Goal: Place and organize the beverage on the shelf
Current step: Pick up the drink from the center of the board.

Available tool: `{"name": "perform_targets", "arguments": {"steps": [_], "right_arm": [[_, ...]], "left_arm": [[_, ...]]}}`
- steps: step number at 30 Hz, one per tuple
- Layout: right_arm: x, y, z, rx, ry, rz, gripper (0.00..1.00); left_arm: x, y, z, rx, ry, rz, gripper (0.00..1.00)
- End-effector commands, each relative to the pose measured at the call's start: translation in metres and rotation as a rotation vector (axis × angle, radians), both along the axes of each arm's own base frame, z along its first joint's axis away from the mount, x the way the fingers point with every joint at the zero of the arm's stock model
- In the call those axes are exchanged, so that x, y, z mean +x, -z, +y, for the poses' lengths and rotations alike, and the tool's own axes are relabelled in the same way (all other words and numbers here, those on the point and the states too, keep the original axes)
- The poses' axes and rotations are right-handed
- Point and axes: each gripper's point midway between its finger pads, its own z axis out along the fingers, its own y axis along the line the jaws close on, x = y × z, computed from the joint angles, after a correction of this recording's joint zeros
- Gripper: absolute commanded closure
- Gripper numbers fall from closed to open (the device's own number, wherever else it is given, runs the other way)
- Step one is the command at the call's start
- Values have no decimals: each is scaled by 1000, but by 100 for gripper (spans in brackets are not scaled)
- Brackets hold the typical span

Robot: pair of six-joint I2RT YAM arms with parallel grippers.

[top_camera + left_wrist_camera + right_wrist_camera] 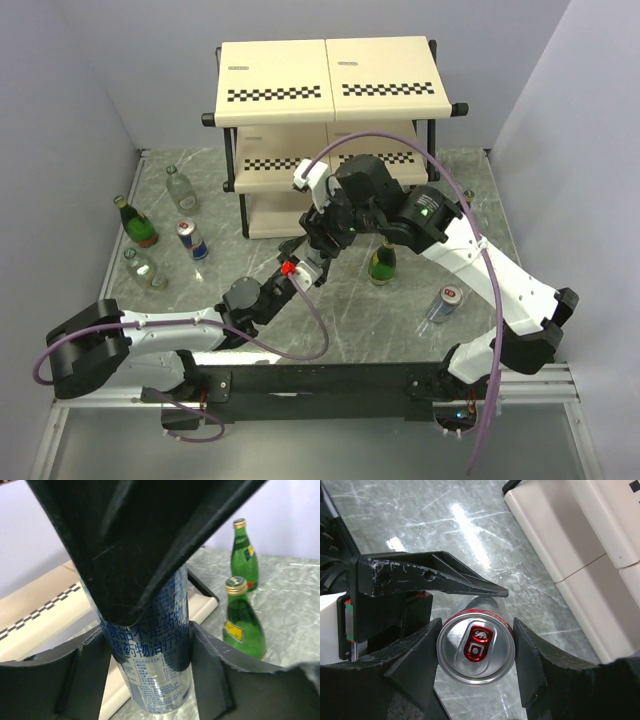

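A slim silver-and-blue beverage can with a red tab is held upright above the marble table in front of the shelf. My right gripper is shut on its top rim from above. My left gripper comes in from the side, and both fingers are part open around the can's body. In the top view the two grippers meet mid-table, right gripper above left gripper, and they hide the can. The shelf's lowest cream board lies just behind the can.
A green bottle stands right of the grippers, with another farther back. A can stands upright at the right. At the left are a green bottle, two clear bottles and an upright can.
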Motion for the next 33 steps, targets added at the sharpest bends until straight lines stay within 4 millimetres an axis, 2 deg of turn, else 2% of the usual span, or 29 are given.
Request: {"name": "perform_targets", "arguments": {"steps": [1, 2, 5, 12, 15, 20, 24, 27, 30, 31, 32, 33], "right_arm": [[2, -35, 13, 98, -8, -81, 100], [3, -35, 12, 94, -1, -87, 100], [6, -35, 10, 87, 13, -103, 100], [12, -30, 9, 42, 40, -143, 100], [7, -28, 14, 38, 21, -143, 100], [11, -26, 12, 9, 48, -175, 100], [11, -24, 12, -2, 49, -185, 100], [10, -25, 12, -6, 48, -194, 100], [8, -23, 13, -7, 34, -186, 100], [7, -23, 13, -6, 31, -185, 100], [7, -23, 13, -7, 30, -183, 96], [6, -23, 14, -5, 26, -181, 84]], "left_arm": [[3, -40, 4, -111, -28, -50, 38], [3, -41, 4, -114, -28, -50, 43], [3, -39, 4, -111, -28, -44, 43], [2, -31, 2, -102, -15, -16, 32], [2, -30, 1, -102, -14, -12, 29], [3, -31, 1, -101, -19, -12, 29], [4, -30, 0, -92, -20, -11, 35], [4, -29, -1, -91, -16, -7, 44], [2, -28, -2, -88, -7, -1, 65], [2, -29, -2, -91, -4, 0, 77], [2, -29, -2, -91, -3, -1, 83], [1, -29, -2, -97, 0, 6, 89]]}}
